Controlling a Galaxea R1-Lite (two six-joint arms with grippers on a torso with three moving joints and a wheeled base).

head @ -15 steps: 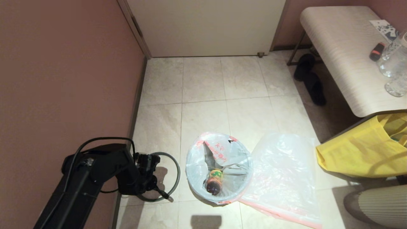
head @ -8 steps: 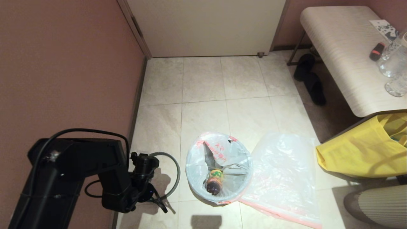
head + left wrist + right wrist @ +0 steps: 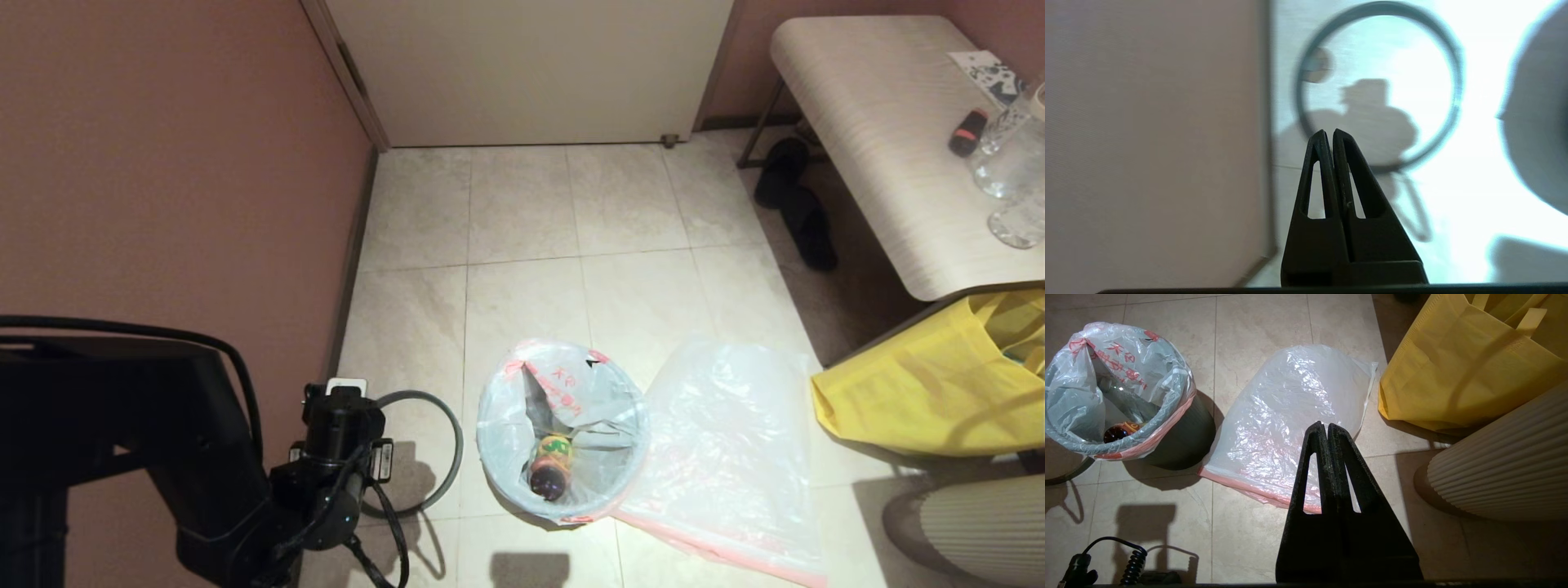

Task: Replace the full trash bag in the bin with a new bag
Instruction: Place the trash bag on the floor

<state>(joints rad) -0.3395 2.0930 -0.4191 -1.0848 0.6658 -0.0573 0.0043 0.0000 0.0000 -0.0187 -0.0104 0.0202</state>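
Note:
The full trash bag (image 3: pixel 563 425) (image 3: pixel 1114 375), whitish with red print, lines the black bin (image 3: pixel 1184 437), its mouth folded over the bin's top. A bottle (image 3: pixel 549 474) lies inside it. The grey ring (image 3: pixel 1457 87) lies on the floor left of the bin, by the wall. Right of the bin the new bag (image 3: pixel 727 457) (image 3: pixel 1290 416) is spread flat, its pink band towards me. My left gripper (image 3: pixel 1329 131) is shut and empty, raised above the floor short of the ring. My right gripper (image 3: pixel 1327 425), also shut and empty, is held high, short of the new bag.
A brown wall (image 3: pixel 163 163) runs close along the left, with a door (image 3: pixel 531 65) at the back. A yellow bag (image 3: pixel 922 384) stands right of the new bag, under a pale table (image 3: pixel 890 139) bearing glassware. Black slippers (image 3: pixel 796 204) lie beneath it. A ribbed white object (image 3: pixel 980 523) sits at the near right.
My left gripper has shut and the left arm has pulled back and up from the grey ring, which stays on the floor. The bags and bin have not moved.

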